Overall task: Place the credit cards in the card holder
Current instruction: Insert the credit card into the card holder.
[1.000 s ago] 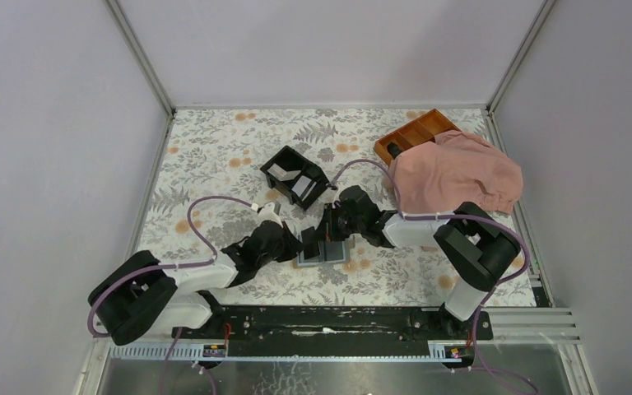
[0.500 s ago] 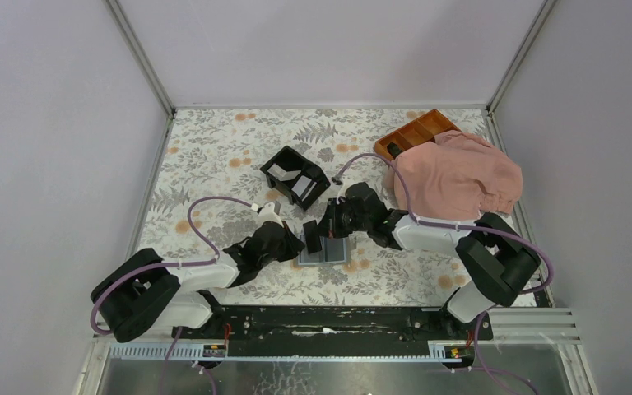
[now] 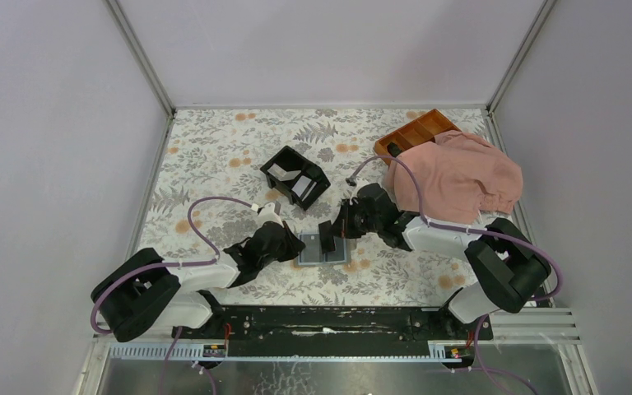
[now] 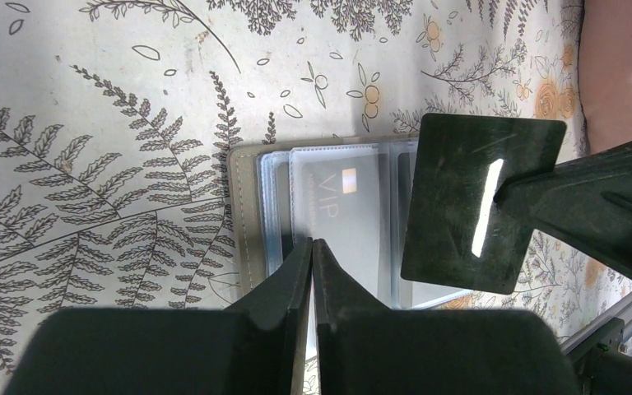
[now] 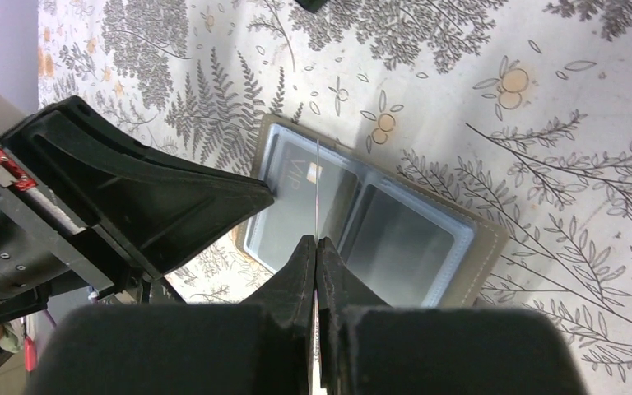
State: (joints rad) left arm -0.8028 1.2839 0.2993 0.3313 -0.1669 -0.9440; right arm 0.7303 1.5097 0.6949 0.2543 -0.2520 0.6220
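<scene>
Left claw [image 4: 311,242] closed, its hold unclear. Right claw [image 5: 316,240] pinches a card [image 4: 481,202] over the open holder [image 4: 245,216], which holds a VIP card [image 4: 337,216].

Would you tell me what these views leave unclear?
- Held card: its print; edge-on in the right wrist view, glare in the left wrist view.
- Left gripper: whether it pinches a card holder sleeve; its own fingers hide that, left wrist view.
- Orange tray: part of it, under the pink cloth, top view.
</scene>
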